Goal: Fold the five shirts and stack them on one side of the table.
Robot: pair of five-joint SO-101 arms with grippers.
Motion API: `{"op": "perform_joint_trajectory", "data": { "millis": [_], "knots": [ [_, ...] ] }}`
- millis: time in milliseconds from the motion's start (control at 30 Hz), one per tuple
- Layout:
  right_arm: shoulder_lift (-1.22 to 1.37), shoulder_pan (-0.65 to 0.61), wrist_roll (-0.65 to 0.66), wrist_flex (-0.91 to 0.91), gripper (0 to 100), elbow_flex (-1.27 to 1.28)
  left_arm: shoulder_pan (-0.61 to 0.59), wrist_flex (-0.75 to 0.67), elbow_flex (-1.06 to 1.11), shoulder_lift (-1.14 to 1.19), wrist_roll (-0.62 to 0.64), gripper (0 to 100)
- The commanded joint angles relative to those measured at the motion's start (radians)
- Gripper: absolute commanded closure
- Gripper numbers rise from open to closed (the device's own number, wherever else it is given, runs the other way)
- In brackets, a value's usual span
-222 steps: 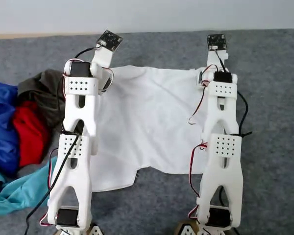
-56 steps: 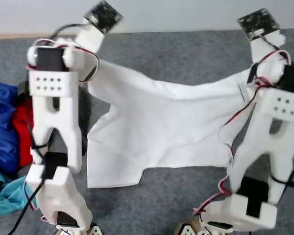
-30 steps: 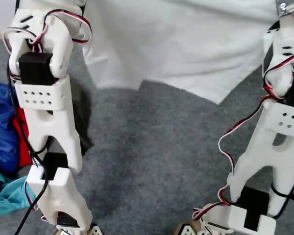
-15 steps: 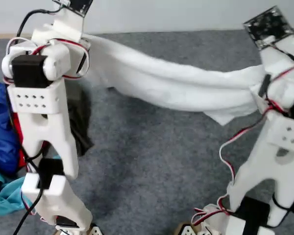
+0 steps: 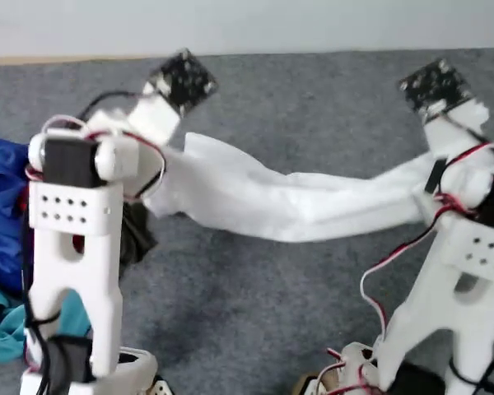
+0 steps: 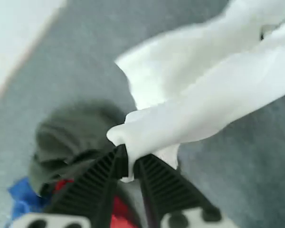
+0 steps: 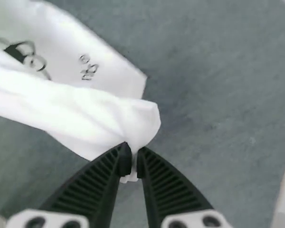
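Five shirts: white, blue, teal, red, dark grey; two arms.

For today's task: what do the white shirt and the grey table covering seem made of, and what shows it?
White shirt: soft, thin cloth, likely knit, matte; it sags and bunches into folds where it hangs. Table covering: probably felt or short-pile carpet, matte; its surface looks fuzzy and speckled.

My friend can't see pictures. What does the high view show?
The left arm and right arm hold a bunched white shirt stretched between them over a grey table. A pile of colourful shirts lies beside the left arm.
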Motion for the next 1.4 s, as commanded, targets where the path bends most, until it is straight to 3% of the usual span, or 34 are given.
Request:
{"op": "perform_joint_trajectory", "data": {
  "millis": [0,400,600,1200,1367],
  "knots": [
    [-0.122,0.01,0.011,0.042,98.8,0.17,0.003,0.026,0.13,-0.097,-0.006,100],
    [-0.573,0.047,0.026,0.044,98.8,0.695,0.003,0.026,0.552,-0.321,-0.006,100],
    [-0.671,0.047,0.037,0.044,98.8,0.855,0.005,0.025,0.707,-0.39,-0.005,100],
    [-0.679,0.101,0.038,0.041,98.3,0.937,0.003,0.023,0.797,-0.39,-0.005,99],
    [-0.679,0.104,0.029,0.042,87.2,0.937,0.002,0.023,0.8,-0.397,-0.005,87]
  ]
}}
